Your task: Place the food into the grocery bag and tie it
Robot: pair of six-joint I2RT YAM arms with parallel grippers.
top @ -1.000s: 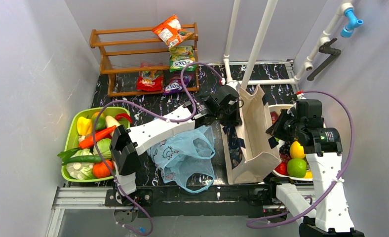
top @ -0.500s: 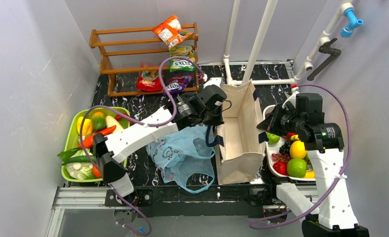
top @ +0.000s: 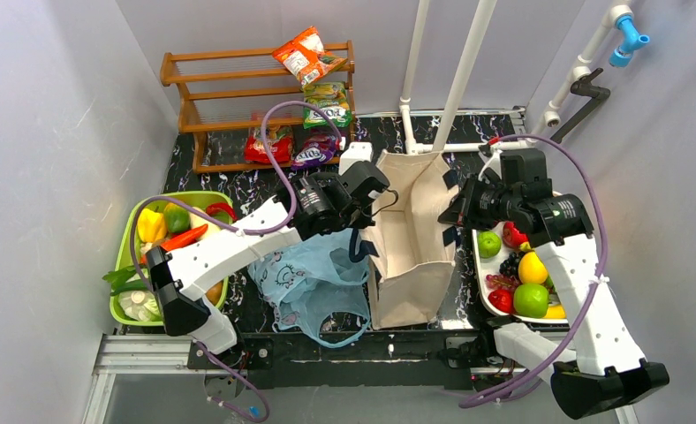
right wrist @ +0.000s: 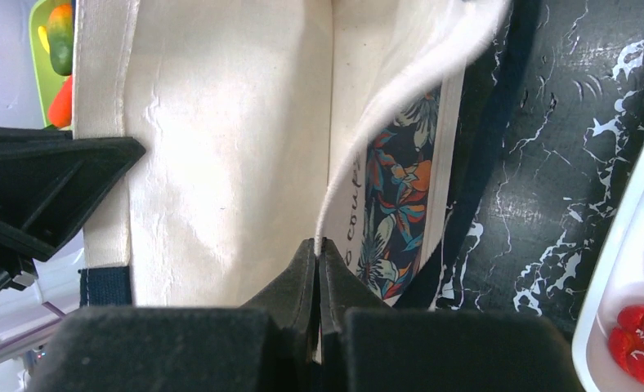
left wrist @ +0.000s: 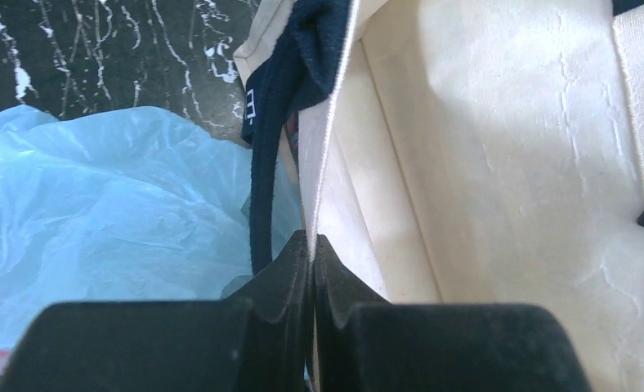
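Note:
The light-blue grocery bag (top: 313, 284) lies crumpled on the dark table, partly under my left arm, and shows again in the left wrist view (left wrist: 98, 204). Beside it stands a beige canvas tote (top: 411, 238) with navy handles. My left gripper (top: 369, 205) (left wrist: 312, 238) is shut on the tote's left rim (left wrist: 498, 147). My right gripper (top: 450, 212) (right wrist: 319, 242) is shut on its right rim (right wrist: 221, 147). Food sits apart: a green fruit (top: 488, 243) and red pieces (top: 514, 235) in a white tray (top: 479, 269), and orange (top: 305, 55) and green (top: 325, 102) snack packets on a shelf.
A green basket (top: 122, 256) of vegetables sits at the left edge. The wooden shelf (top: 230, 88) stands at the back left. White pipes (top: 464, 71) rise behind the tote. The tote's floral outer side (right wrist: 396, 196) faces the white tray (right wrist: 621, 269).
Both arms have carried the tote leftward, away from the tray and up against the blue bag. Its mouth is pulled wider between the two grips. Both grippers stayed shut.

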